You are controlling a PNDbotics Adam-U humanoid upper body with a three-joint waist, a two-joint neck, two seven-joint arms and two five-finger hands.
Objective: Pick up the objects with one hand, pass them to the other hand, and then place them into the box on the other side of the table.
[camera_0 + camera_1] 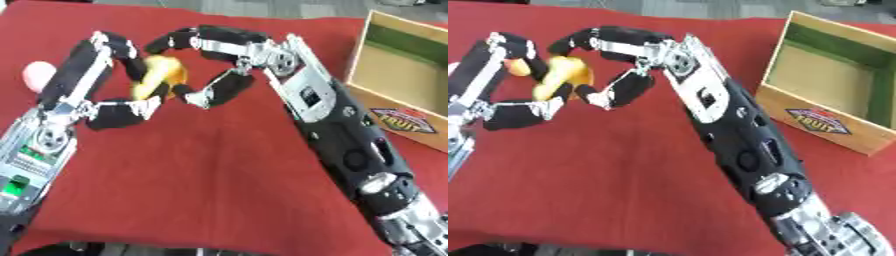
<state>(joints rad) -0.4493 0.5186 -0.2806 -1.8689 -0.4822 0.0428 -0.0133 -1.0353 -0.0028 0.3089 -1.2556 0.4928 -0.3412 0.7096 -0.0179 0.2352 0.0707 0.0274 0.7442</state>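
Passing underway — banana (160,76) clasped by left hand (114,70) and right hand (214,65), left of box (833,75); placing left — 1 pink object (37,75) beyond.

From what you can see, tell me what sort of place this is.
Probably a robot test bench: a table under a red cloth, a wooden box at the right side, and both hands, left and right, meeting around a yellow fruit.

Table covered by red cloth (201,165); wooden box (833,80) set at right; pink round object (37,75) at left.
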